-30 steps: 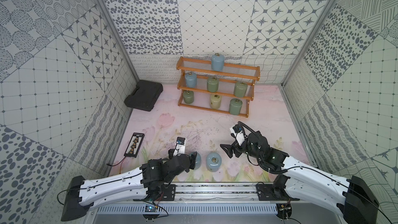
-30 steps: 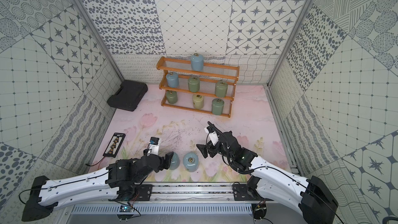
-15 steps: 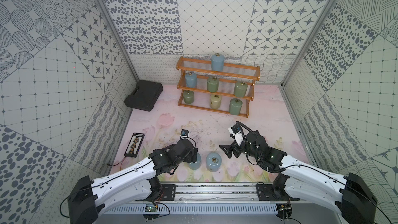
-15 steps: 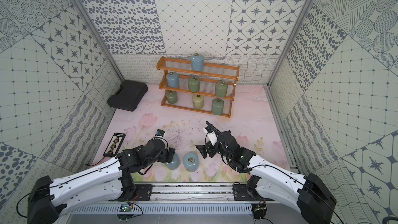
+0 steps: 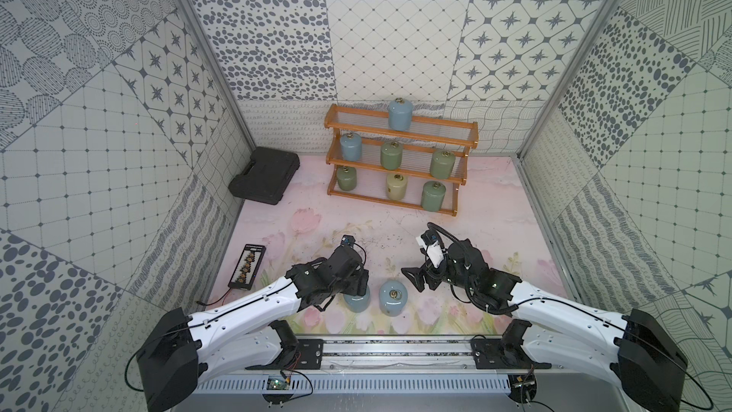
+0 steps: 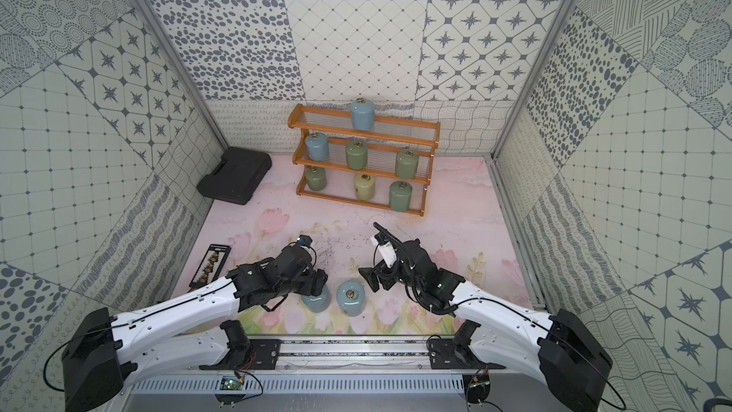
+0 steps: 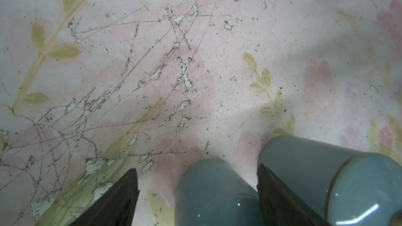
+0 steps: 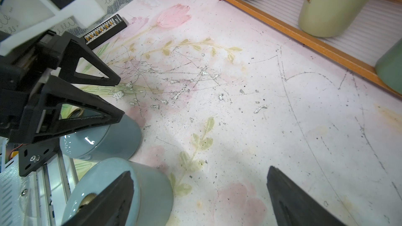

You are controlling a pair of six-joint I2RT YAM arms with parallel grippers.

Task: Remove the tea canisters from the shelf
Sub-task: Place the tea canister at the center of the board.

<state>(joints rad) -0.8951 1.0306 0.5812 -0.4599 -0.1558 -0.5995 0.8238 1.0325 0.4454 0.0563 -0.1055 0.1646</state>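
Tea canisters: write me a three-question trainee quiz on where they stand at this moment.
1. How many tea canisters stand on the shelf?
2. True or false: the right gripper holds a canister.
3. What colour is the lone canister on the shelf's top tier? A cream, B pale blue, C sage green.

Key: 1 seven; 2 false, its jaws are open and empty; 3 B.
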